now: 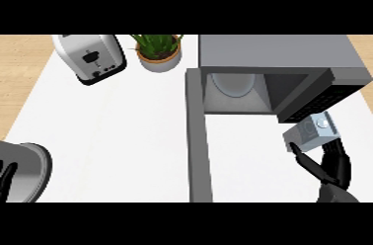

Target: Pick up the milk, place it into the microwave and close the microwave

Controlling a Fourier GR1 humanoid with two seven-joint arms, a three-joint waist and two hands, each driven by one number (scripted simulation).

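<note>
1. The milk (312,132) is gripped by the right hand (329,165), fingers curled round it, at 4 o'clock.
2. It's held just outside the open microwave (277,71).
3. Left hand (7,176) fingers: can't be told.

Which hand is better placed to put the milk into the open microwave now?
The right hand: it already holds the milk just in front of the open microwave. The left hand rests at the far left edge.
</note>
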